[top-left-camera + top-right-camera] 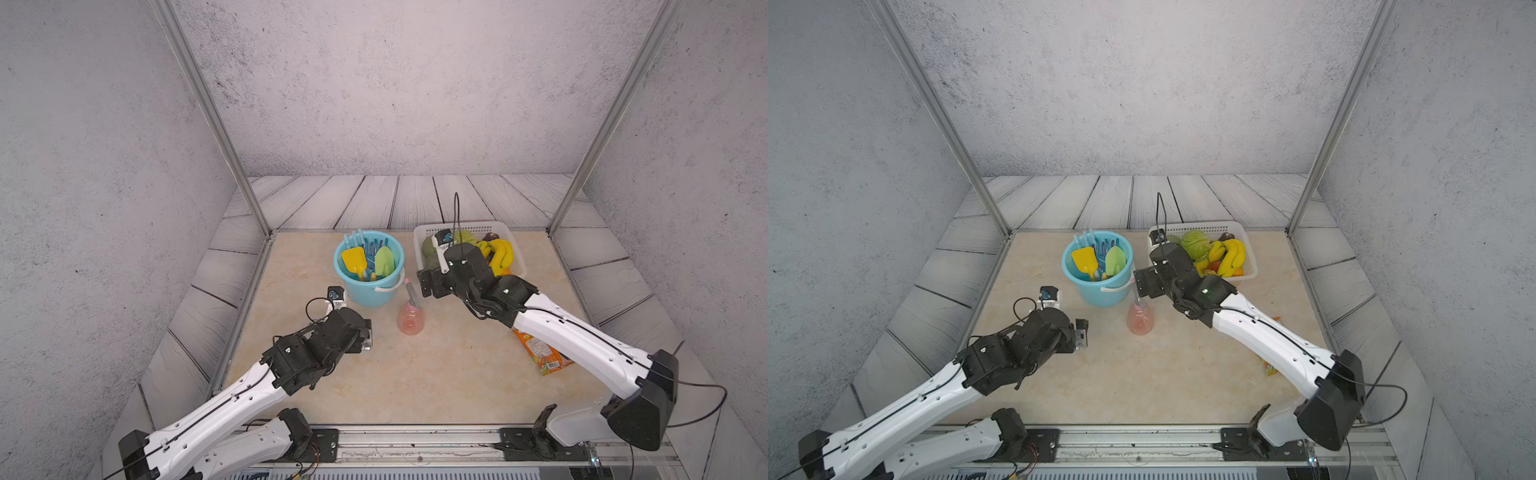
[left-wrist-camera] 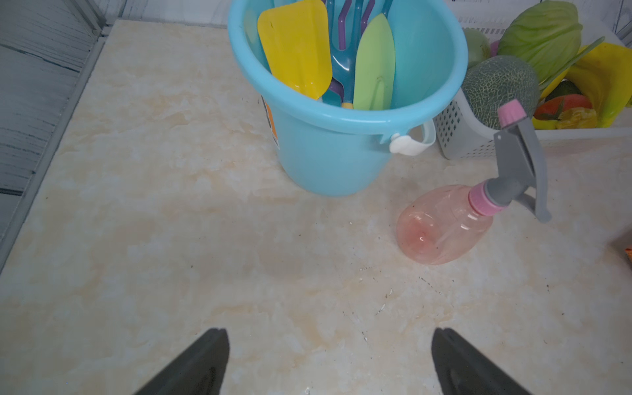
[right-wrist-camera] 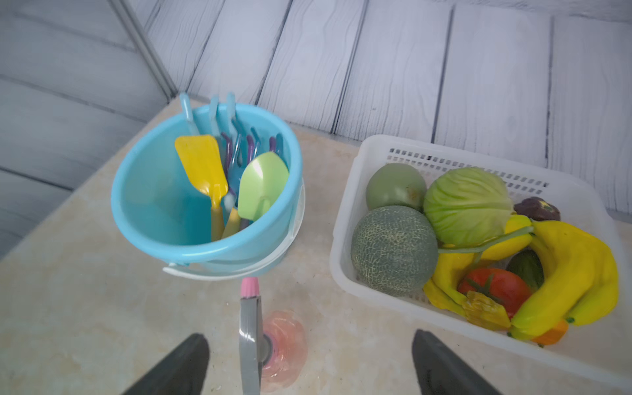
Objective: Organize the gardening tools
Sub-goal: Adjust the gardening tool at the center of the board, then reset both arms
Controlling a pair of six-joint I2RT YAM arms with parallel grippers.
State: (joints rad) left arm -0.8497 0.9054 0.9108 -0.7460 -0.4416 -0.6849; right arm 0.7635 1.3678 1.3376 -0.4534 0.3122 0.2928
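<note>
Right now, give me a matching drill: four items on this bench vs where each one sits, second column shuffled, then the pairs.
Column 1
1. yellow shovel
2. spray bottle
3. bananas
4. snack packet

Column 2
A. in the white basket
B. lying flat on the table
C. in the blue bucket
D. standing upright on the table

Pairs: 1-C, 2-D, 3-A, 4-B
</note>
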